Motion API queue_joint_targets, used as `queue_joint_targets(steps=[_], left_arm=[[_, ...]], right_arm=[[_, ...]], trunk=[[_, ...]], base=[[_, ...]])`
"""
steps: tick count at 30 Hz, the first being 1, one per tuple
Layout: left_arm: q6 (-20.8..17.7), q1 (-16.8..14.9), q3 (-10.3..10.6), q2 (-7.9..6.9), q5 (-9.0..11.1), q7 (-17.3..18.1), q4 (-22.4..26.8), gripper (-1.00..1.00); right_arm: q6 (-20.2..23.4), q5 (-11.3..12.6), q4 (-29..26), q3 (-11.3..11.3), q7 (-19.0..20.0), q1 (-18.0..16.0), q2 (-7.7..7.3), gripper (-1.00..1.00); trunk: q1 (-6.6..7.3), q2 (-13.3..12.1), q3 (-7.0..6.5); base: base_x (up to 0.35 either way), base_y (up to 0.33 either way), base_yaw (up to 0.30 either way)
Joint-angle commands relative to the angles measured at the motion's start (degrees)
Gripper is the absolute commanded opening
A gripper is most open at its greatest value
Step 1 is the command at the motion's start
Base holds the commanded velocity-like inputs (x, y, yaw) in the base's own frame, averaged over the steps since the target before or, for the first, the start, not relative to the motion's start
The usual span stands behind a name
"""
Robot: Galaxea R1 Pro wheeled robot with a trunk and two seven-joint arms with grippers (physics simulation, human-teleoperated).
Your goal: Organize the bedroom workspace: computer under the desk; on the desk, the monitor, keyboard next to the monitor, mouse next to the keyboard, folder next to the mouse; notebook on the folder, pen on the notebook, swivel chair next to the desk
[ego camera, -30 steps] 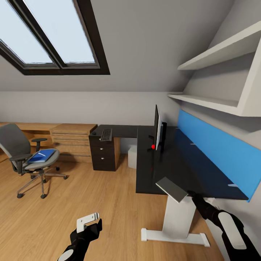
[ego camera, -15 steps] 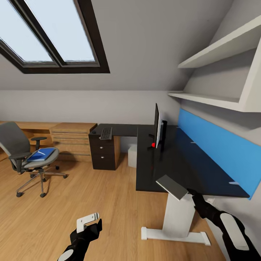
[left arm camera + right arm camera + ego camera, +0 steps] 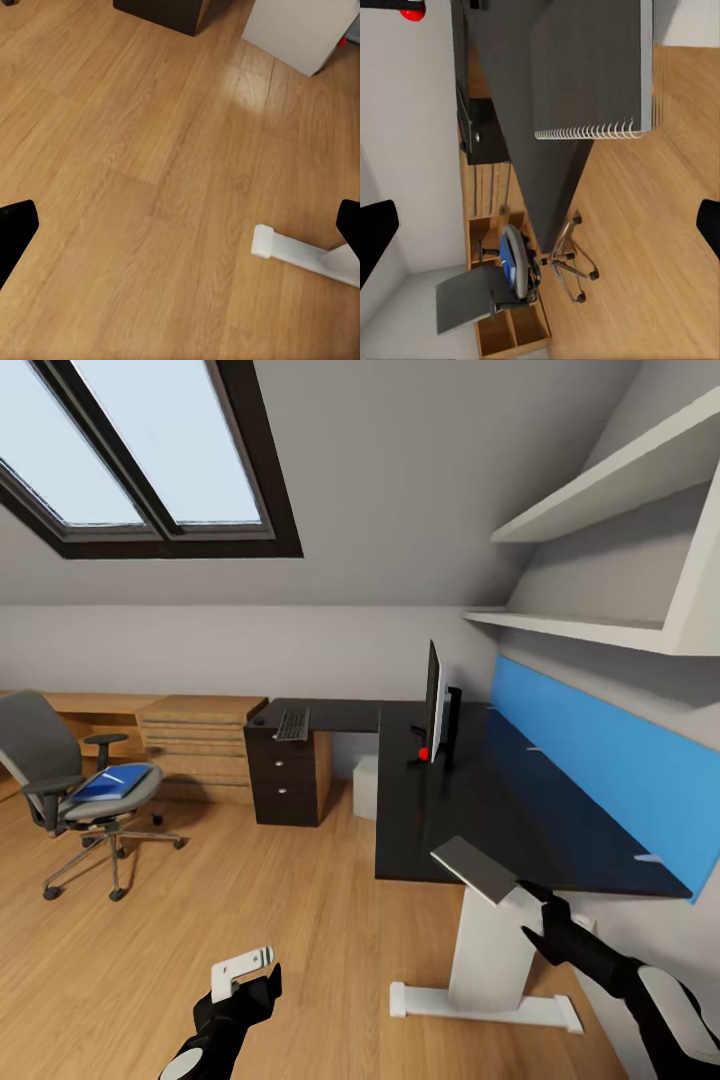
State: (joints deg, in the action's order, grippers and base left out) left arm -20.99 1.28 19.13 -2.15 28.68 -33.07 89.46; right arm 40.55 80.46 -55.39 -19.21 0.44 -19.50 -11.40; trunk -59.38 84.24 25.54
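Note:
My right gripper (image 3: 528, 900) is open at the grey spiral notebook (image 3: 474, 867), which rests on the black desk (image 3: 500, 810), jutting out over its near edge; the notebook (image 3: 592, 67) lies ahead of the fingers. The monitor (image 3: 434, 702) stands edge-on mid-desk. The keyboard (image 3: 292, 724) lies on the far wing above the drawers. The light-grey computer (image 3: 365, 787) sits under the desk. At the left, the swivel chair (image 3: 60, 760) carries the blue folder (image 3: 110, 783), with a thin pale streak on it, perhaps the pen. My left gripper (image 3: 245, 972) is open above the floor.
A light-wood drawer chest (image 3: 200, 745) stands between chair and desk. White shelves (image 3: 600, 630) and a blue back panel (image 3: 600, 770) line the right wall. The desk's white leg and foot (image 3: 485, 1000) are close ahead; the foot (image 3: 300, 253) lies on the wood floor (image 3: 250, 900).
The view has drifted slightly. My right gripper has opened and the arm has drawn back a little to the right, and the notebook has stayed in place against the desk edge. The left arm holds its place.

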Motion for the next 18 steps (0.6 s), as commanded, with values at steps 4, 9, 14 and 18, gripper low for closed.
queue_joint_targets(steps=[4,9,14,18], left_arm=[[-0.10,-0.02,0.12,-0.05,0.35,-0.46,0.10,1.00],[-0.10,0.01,0.15,0.00,0.33,-0.44,0.10,1.00],[-0.10,-0.01,0.20,0.05,0.32,-0.47,0.10,1.00],[-0.10,-0.02,0.21,0.07,0.32,-0.45,0.07,1.00]], right_arm=[[0.76,0.36,0.46,-0.57,1.64,-0.03,-0.38,1.00],[0.76,0.33,0.52,-0.71,2.44,-0.02,-0.48,1.00],[0.76,0.26,0.54,-0.73,2.65,-0.03,-0.51,1.00],[0.76,0.17,0.48,-0.74,2.96,-0.03,-0.47,1.00]], trunk=[[-0.89,1.65,0.77],[-1.99,3.66,1.67],[-3.08,5.66,2.57],[-3.96,7.27,3.29]], base=[[0.000,0.000,0.000],[0.000,0.000,0.000],[0.000,0.000,0.000],[0.000,0.000,0.000]])
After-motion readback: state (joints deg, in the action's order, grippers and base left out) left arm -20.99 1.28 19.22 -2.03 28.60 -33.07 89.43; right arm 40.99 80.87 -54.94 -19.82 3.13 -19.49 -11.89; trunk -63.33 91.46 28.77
